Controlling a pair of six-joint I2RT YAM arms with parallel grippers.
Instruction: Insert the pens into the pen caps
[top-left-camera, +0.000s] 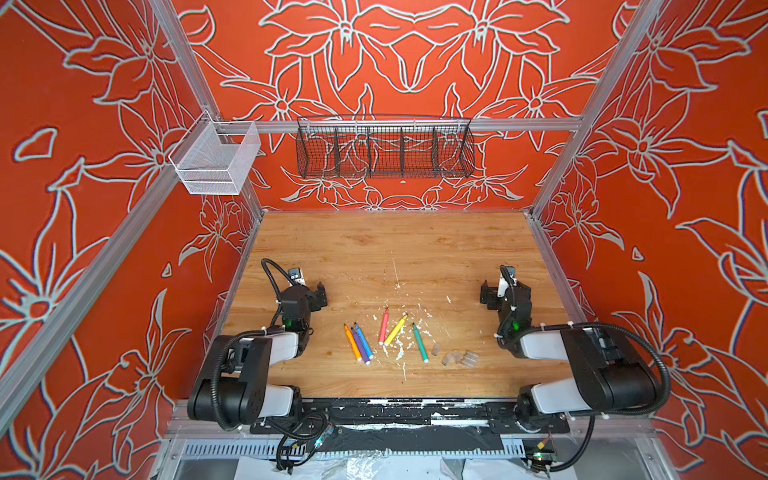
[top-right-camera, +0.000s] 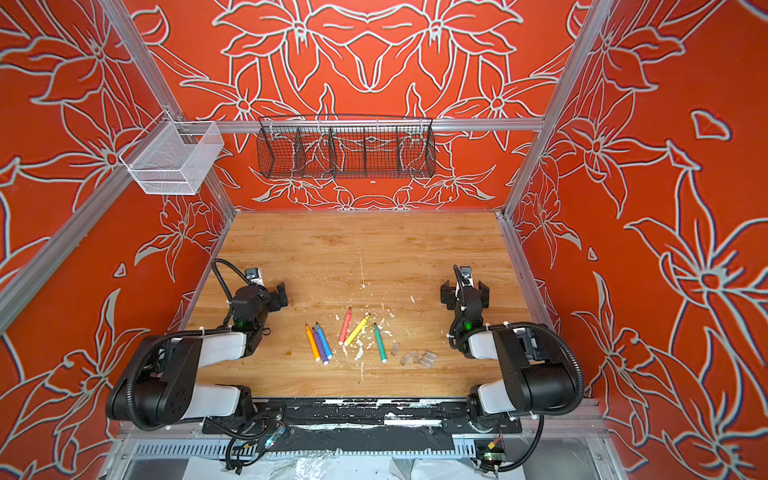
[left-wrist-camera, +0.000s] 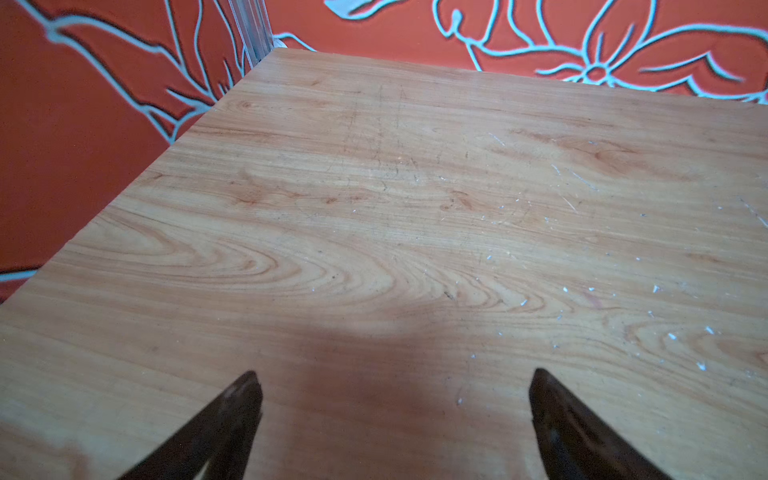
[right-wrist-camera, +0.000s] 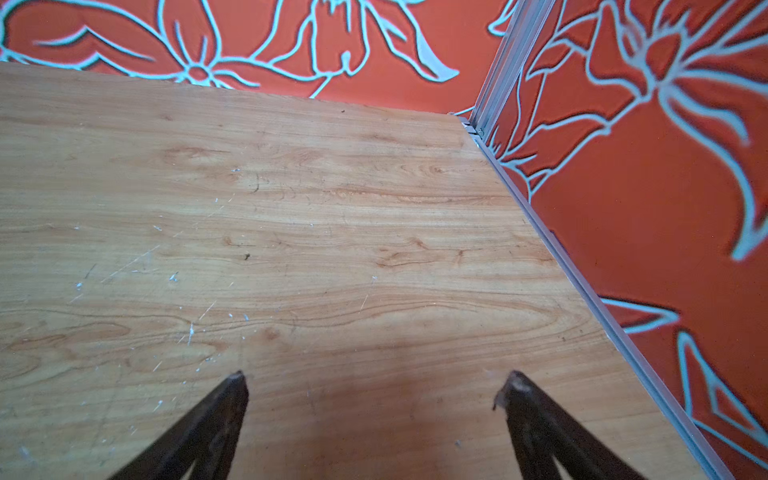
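Observation:
Several pens lie near the front middle of the wooden table in both top views. Orange, purple and blue lie side by side, with pink-red, yellow and green to their right. Several clear pen caps cluster right of the green pen. My left gripper hovers left of the pens, open and empty. Off to the right of the caps hangs my right gripper, open and empty. Both wrist views show bare wood.
White flecks and scratches mark the wood around the pens. A black wire basket hangs on the back rail and a white mesh basket on the left side. Patterned red walls close in both table sides.

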